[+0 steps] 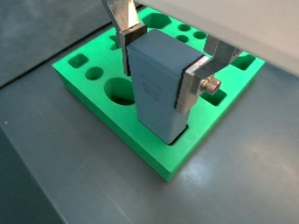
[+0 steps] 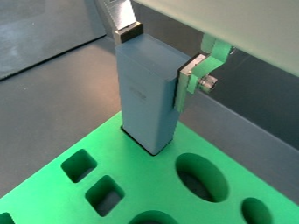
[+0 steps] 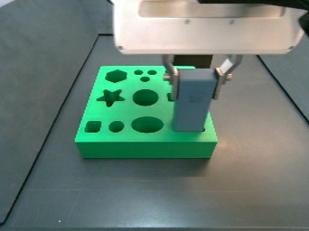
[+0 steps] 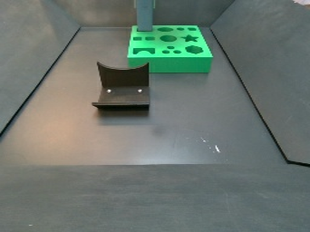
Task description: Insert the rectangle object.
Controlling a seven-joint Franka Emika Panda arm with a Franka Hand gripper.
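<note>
Clamping my gripper shut on the tall grey-blue rectangle object — its foot in the green plastic board.
Rigid, smooth, likely slippery — I'd hold its flat upper sides.

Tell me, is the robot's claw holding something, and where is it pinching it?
Yes. The gripper holds the rectangle object, its fingers clamped on opposite sides near the top, the bottom in the green board.

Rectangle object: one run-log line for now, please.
gripper: shut on rectangle object | object: upright, lower end in green board slot | fixture: apart
</note>
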